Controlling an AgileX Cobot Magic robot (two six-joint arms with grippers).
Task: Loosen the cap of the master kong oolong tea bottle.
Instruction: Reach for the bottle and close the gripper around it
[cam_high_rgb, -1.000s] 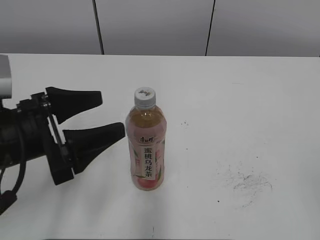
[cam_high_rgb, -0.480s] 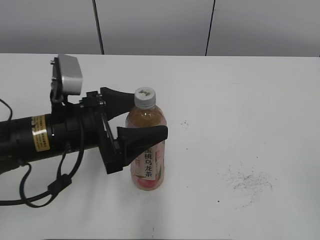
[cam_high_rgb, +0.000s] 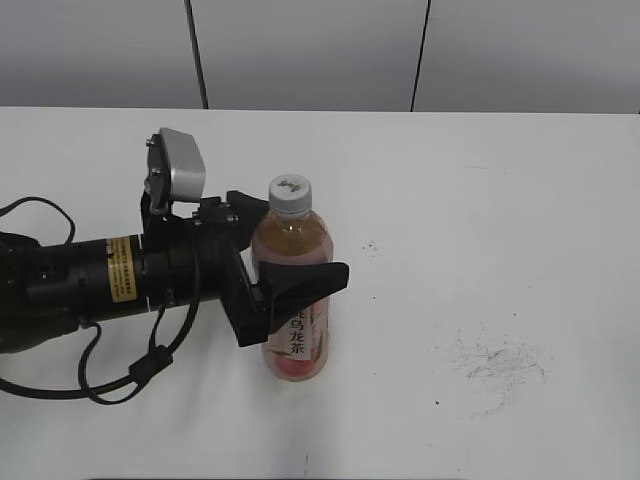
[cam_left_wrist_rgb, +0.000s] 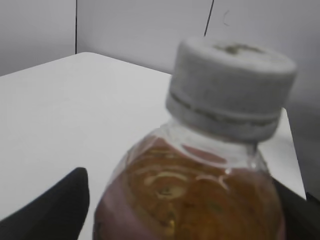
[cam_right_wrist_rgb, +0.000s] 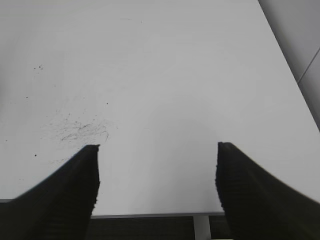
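The left gripper (cam_high_rgb: 290, 250) hides part of the master kong oolong tea bottle (cam_high_rgb: 292, 345); its far finger is hidden.

One master kong oolong tea bottle (cam_high_rgb: 294, 300) stands on one table (cam_high_rgb: 480, 200), with one cap (cam_high_rgb: 290, 193) at its twelve o'clock end. Two end effectors: left end effector (cam_high_rgb: 290, 250), right end effector (cam_right_wrist_rgb: 157, 190).

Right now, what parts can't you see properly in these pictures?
- Exterior view: the far finger of the left pincer sits behind the bottle, so contact is unclear.
- Left wrist view: the cap is blurred, its logo unreadable; the label is cut off below.
- Right wrist view: the right pincer shows only fingertips; no bottle in view.
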